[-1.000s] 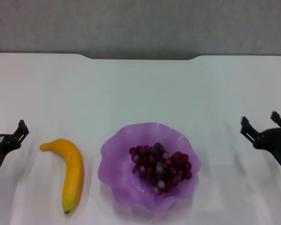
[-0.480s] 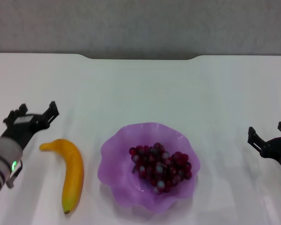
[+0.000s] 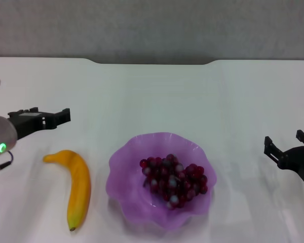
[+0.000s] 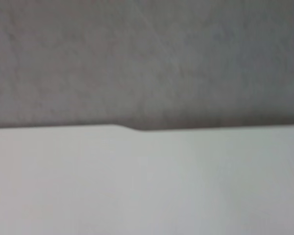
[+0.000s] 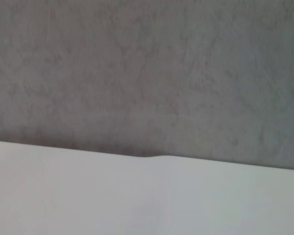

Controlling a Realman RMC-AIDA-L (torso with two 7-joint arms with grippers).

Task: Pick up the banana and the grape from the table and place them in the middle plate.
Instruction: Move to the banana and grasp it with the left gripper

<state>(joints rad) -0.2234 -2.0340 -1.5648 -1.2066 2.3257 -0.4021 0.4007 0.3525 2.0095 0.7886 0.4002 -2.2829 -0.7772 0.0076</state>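
No legible text, label, brand mark, number or sign was found in any view. The surface is plain white and unmarked in the head view and in both wrist views, as is the grey wall behind it.
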